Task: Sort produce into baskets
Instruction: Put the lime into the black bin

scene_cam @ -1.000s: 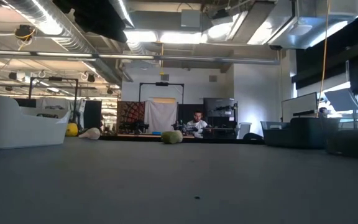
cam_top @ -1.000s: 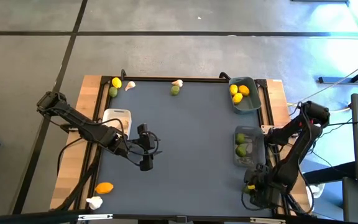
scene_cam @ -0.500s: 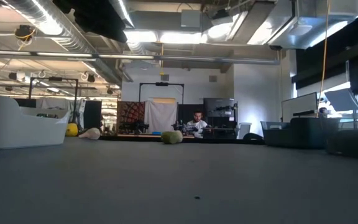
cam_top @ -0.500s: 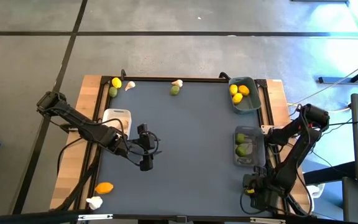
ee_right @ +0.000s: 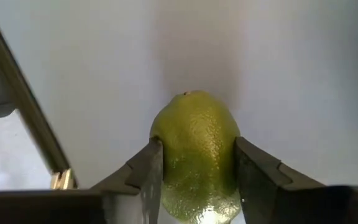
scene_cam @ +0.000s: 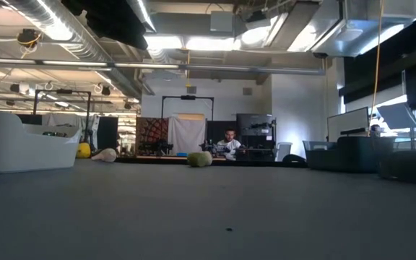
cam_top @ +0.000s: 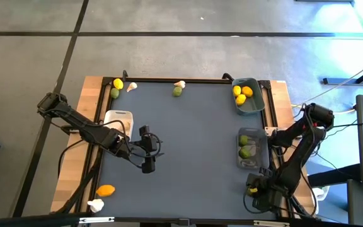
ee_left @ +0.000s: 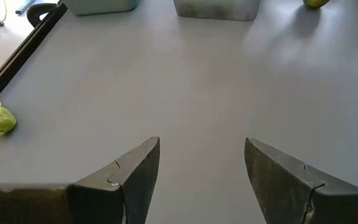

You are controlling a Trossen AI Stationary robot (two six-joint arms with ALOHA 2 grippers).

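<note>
Right end effector [ee_right: 194, 168]: I had it low at the near right corner of the worktop, and its two fingers [ee_right: 146, 171] were touching both sides of a yellow-green fruit [ee_right: 194, 152]. I judged it was clamped on the fruit, or nearly so. By the colour I could not say surely whether it was a lime or a lemon.
Grip advice: I wanted the fruit centred between the pads before any lift, because a round, smooth skin can roll out sideways. A slow, straight lift seemed to me the safest.
Where to carry it: the dark grey basket [cam_top: 262, 159] with green limes stood just beyond this end effector on the right side. The blue-grey basket [cam_top: 257, 106] with lemons stood farther, at the far right corner. I had to decide the colour first.
Left end effector [ee_left: 201, 165]: it waited over the middle-left of the worktop, fingers apart and holding nothing.
White basket [cam_top: 123, 115]: it stood at the left edge, near the left arm.
Loose produce: an orange lemon [cam_top: 106, 190] and a garlic bulb [cam_top: 96, 204] lay at the near left corner. A lime [cam_top: 177, 91] with garlic beside it lay at the far edge, and more pieces lay at the far left corner.
Worktop [cam_top: 194, 145]: dark grey, flat mat in a wooden frame.
Room: the low view showed a large hall with ceiling ducts, and a person sat far behind.
</note>
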